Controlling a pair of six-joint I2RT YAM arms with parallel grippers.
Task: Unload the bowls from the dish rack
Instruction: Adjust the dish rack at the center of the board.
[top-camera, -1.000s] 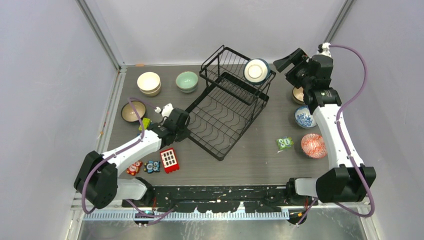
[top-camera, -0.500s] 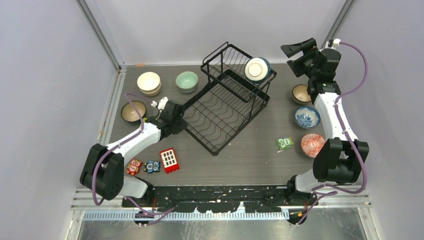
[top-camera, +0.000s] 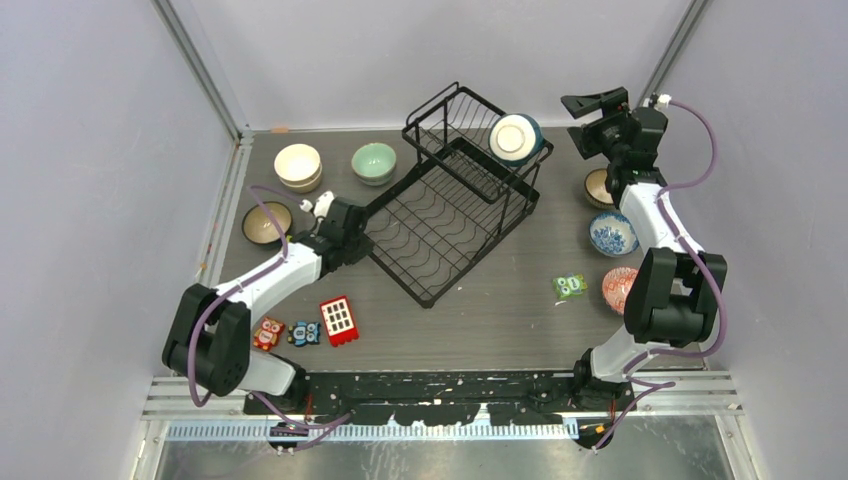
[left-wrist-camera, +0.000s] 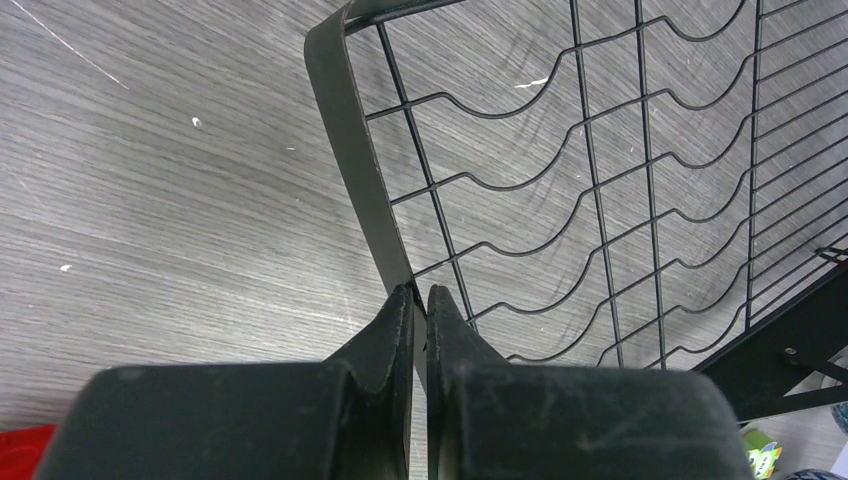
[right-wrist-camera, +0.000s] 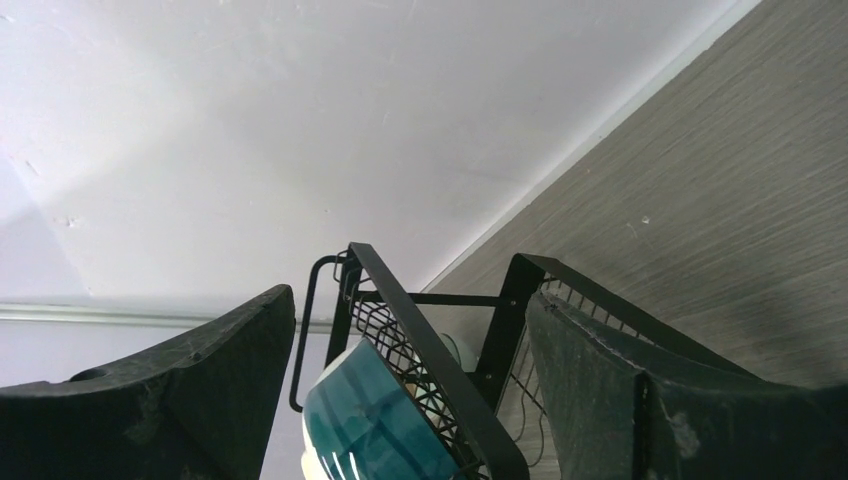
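The black wire dish rack (top-camera: 450, 215) lies at an angle mid-table. A dark teal bowl with a cream inside (top-camera: 514, 138) leans in its raised upper basket; it also shows in the right wrist view (right-wrist-camera: 375, 425). My left gripper (top-camera: 352, 232) is shut on the rack's flat near-left corner frame (left-wrist-camera: 365, 190). My right gripper (top-camera: 592, 104) is open, raised to the right of the teal bowl and apart from it. Other bowls stand on the table: cream (top-camera: 298, 165), pale green (top-camera: 374, 162), brown (top-camera: 266, 222) on the left; brown (top-camera: 600, 186), blue-and-white (top-camera: 612, 233), red patterned (top-camera: 618, 288) on the right.
Toy blocks lie near the front left: a red one (top-camera: 338, 320), two small ones (top-camera: 286, 333), and a green one (top-camera: 570, 286) right of centre. Side walls stand close on both sides.
The left gripper has pulled the rack's near corner a little left and back, turning the rack. The right arm has come down a little and swung back, its gripper still high near the rack's upper basket.
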